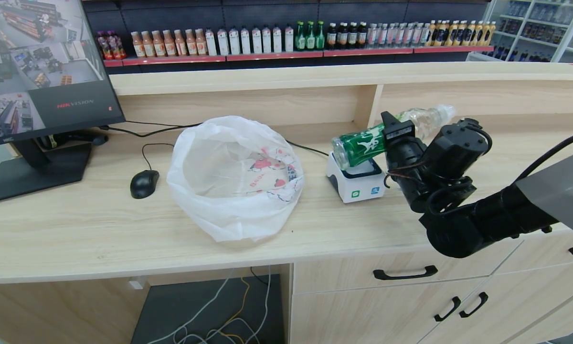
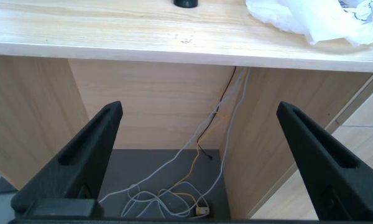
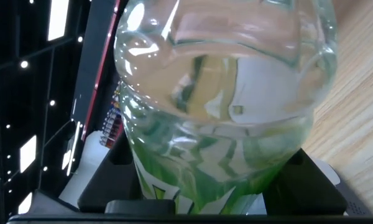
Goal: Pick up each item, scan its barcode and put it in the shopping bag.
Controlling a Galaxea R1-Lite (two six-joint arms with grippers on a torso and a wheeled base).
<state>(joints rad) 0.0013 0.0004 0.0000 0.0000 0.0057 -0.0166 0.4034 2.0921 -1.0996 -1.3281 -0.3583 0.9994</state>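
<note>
On counter (image 1: 76, 224): a strip of wood parts shopping bag (image 1: 234, 191) from scanner (image 1: 358, 186).
Bottle (image 1: 363, 143): sideways over scanner, pinched by right gripper (image 1: 397, 130).

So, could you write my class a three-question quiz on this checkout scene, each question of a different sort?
1. True or false: the right gripper holds the clear, green-labelled plastic bottle on its side.
2. The bottle hangs just above: A) the black computer mouse; B) the small white barcode scanner; C) the white plastic shopping bag.
3. Fill in: the left gripper, lower than the pale wooden counter, is ___.

Key: 1 true; 2 B; 3 open.
</note>
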